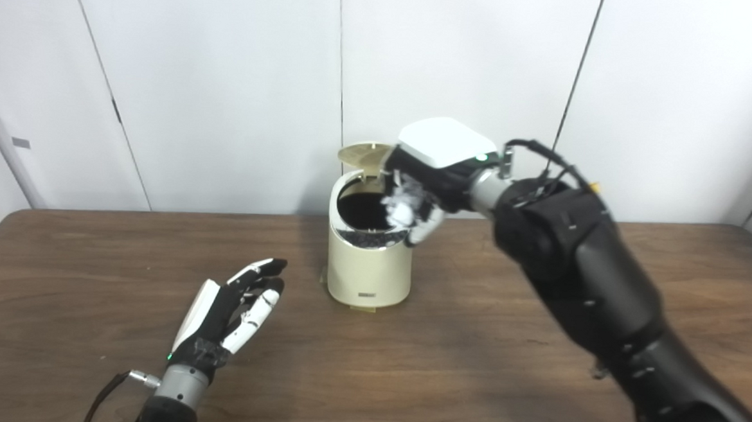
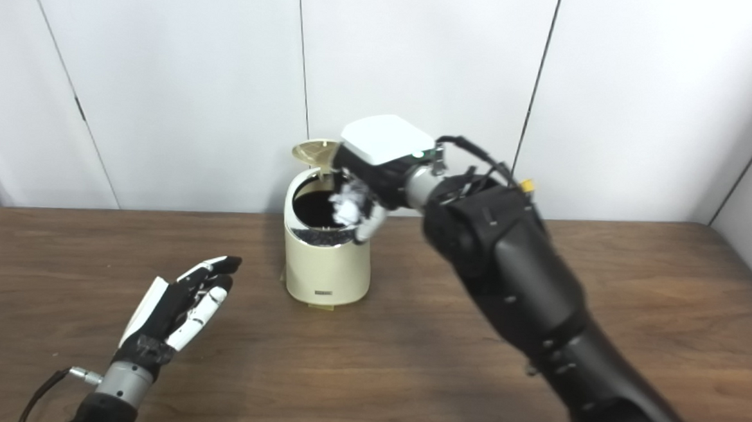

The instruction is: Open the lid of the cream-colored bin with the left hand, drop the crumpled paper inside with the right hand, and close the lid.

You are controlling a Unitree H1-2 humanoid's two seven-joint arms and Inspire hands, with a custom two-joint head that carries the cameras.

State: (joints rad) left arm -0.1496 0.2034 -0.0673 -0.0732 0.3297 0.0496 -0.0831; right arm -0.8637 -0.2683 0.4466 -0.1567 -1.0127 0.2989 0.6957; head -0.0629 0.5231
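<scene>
**Paper over open bin, release pending**

Right hand [image 1: 425,197] held the paper [image 1: 397,207], fingers closed on it, above the bin [image 1: 368,268] mouth's right rim. Lid [image 1: 365,154] stood up at the far side. Left hand [image 1: 232,306] hovered empty near-left over the worktop [image 1: 89,273], fingers loosely spread.

Risk: dropped off-centre, the paper might strike the rim and fall outside. The small front label was unreadable.

Black arms; silver wrists; right hand [image 1: 439,169] white-backed; left hand [image 1: 229,312] black-and-white; green lights.

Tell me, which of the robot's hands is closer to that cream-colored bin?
The right hand: it hangs over the cream-colored bin, whose lid is open, holding the crumpled paper. The left hand waits over the table, off to the bin's left.
</scene>
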